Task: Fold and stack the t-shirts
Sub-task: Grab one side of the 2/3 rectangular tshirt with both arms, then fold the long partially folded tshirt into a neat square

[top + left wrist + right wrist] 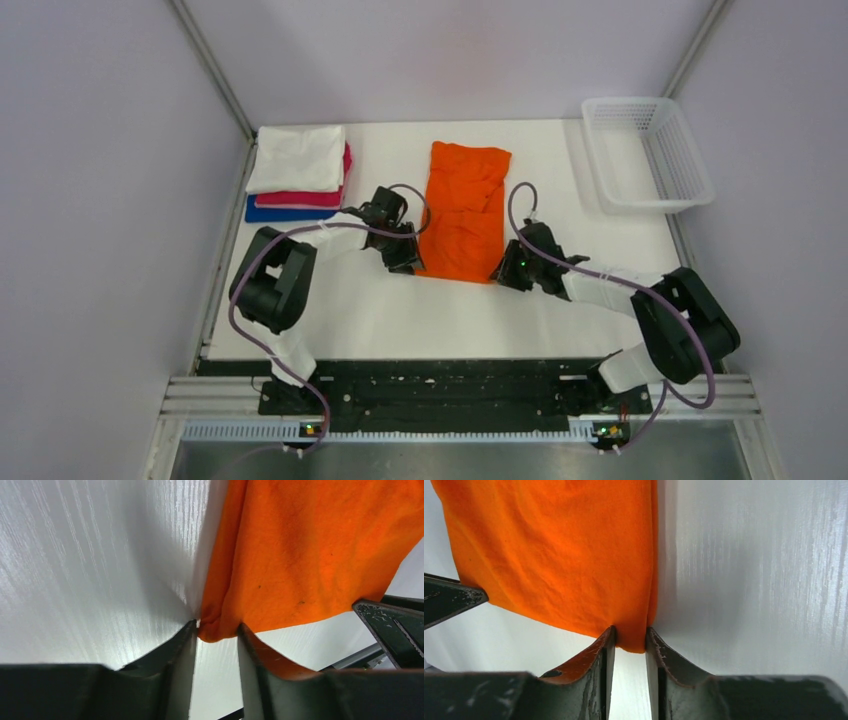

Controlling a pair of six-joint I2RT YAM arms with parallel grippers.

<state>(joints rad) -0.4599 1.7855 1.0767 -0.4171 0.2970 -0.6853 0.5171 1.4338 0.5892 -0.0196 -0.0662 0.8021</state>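
Found the folded t-shirts (297, 160) piled far left, white over pink-red over blue, with little of the lower two showing. Found the left gripper (216, 628) pinching the near left corner of the orange t-shirt (465, 205), stretched mid-table as a long strip, and the right gripper (630, 635) pinching the near right corner, likely to pull it nearer the front table edge. Noted the mesh basket (655, 204) far right, well apart. Could not make out any sleeves.
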